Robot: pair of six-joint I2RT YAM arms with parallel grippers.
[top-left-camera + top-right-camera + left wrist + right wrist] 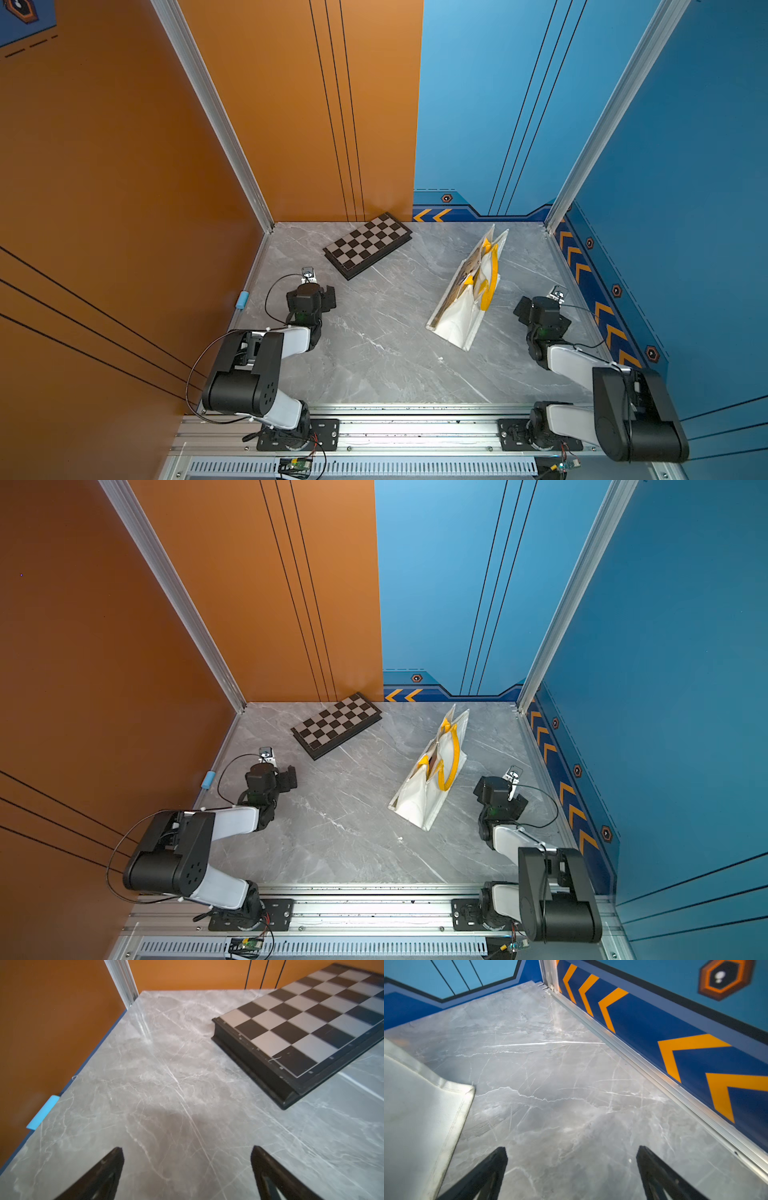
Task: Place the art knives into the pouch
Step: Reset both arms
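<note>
Pouch (461, 320) stands mouth-up near the right end effector (571, 1147); that and the left end effector (187, 1148) gape empty. Knife unclear, perhaps the blue sliver (242, 300) at the table's (374, 353) left edge. I'd spread the mouth before dropping.

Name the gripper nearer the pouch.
The right gripper: the pouch lies just beside it, while the left gripper faces the chessboard.

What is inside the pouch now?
In a top view, the pouch mouth shows only a narrow dark gap between its yellow handles. Fabric walls cover the inside, so no art knife is visible.
</note>
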